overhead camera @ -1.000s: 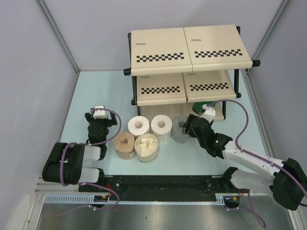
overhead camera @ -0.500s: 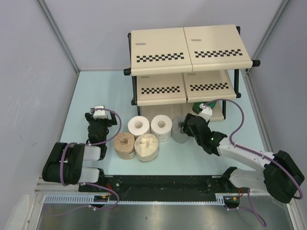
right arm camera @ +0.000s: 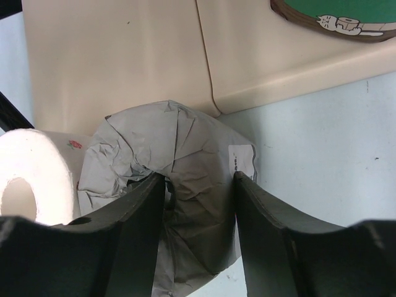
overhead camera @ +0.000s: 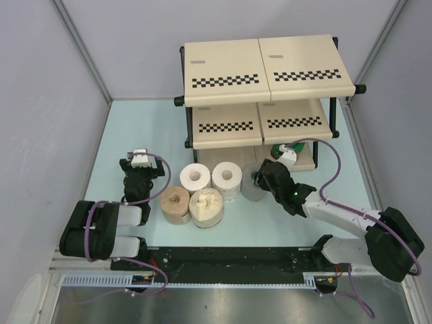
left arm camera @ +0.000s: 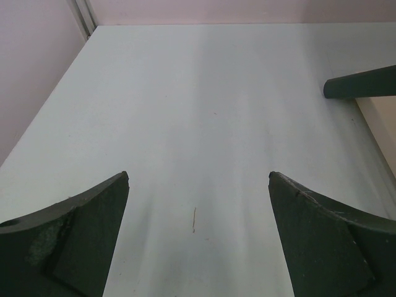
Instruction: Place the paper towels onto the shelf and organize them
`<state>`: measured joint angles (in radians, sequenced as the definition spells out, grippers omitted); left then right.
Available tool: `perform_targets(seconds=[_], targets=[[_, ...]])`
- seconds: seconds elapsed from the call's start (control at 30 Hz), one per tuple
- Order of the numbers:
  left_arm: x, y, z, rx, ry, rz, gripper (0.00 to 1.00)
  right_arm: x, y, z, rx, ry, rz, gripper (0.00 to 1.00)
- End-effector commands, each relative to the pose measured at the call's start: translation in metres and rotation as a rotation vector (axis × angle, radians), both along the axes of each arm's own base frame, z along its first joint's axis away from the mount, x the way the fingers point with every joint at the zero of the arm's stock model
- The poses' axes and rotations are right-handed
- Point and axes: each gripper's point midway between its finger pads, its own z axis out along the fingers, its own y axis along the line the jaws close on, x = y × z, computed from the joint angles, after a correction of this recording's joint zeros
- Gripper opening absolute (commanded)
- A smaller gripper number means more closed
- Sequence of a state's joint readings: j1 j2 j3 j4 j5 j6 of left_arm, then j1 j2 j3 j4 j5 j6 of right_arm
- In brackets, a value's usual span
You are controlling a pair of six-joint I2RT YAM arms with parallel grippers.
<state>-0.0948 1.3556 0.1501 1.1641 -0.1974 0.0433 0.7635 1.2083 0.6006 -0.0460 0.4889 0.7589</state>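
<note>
Right gripper (right arm camera: 199,185) clamped on the grey roll (overhead camera: 250,192) in front of the shelf (overhead camera: 263,67).

From where I stood, its two fingers pinched a crumpled fold of the grey roll, which sat on the surface (overhead camera: 142,128) just before the shelf's bottom tier, touching a white roll (overhead camera: 227,175). A second white roll (overhead camera: 196,177), a tan roll (overhead camera: 175,200) and a cream roll (overhead camera: 206,204) clustered to their left. A green roll (overhead camera: 278,150) lay on the bottom tier. The left gripper (left arm camera: 198,185) hung wide apart over bare surface, holding nothing.
</note>
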Motion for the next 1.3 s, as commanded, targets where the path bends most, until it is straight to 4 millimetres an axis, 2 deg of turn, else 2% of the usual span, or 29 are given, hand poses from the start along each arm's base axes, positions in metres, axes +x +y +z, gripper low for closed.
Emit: perform_targets(seconds=[0.0, 0.33, 0.43, 0.6, 0.93, 1.17, 1.2, 1.27], targets=[[0.005, -0.003, 0.019, -0.013, -0.065, -0.017, 1.0, -0.01, -0.005, -0.021, -0.056, 0.073, 0.017, 0.44], [0.005, -0.003, 0.019, -0.013, -0.065, -0.017, 1.0, -0.011, -0.003, -0.016, -0.045, 0.063, 0.025, 0.31], [0.005, -0.003, 0.019, -0.013, -0.066, -0.017, 1.0, -0.013, 0.0, -0.005, -0.023, 0.043, 0.053, 0.3], [0.005, -0.003, 0.019, -0.013, -0.066, -0.017, 1.0, -0.022, 0.001, 0.025, 0.017, -0.017, 0.1, 0.29], [0.005, -0.003, 0.019, -0.011, -0.065, -0.017, 1.0, -0.043, -0.027, 0.066, 0.042, -0.089, 0.088, 0.26], [0.005, -0.003, 0.019, -0.013, -0.065, -0.017, 1.0, -0.048, -0.055, 0.126, 0.044, -0.19, 0.017, 0.27], [0.005, -0.003, 0.019, -0.011, -0.065, -0.017, 1.0, -0.047, -0.06, 0.148, 0.064, -0.232, -0.003, 0.27], [0.005, -0.003, 0.019, -0.013, -0.065, -0.017, 1.0, -0.045, -0.07, 0.169, 0.058, -0.275, -0.046, 0.28]])
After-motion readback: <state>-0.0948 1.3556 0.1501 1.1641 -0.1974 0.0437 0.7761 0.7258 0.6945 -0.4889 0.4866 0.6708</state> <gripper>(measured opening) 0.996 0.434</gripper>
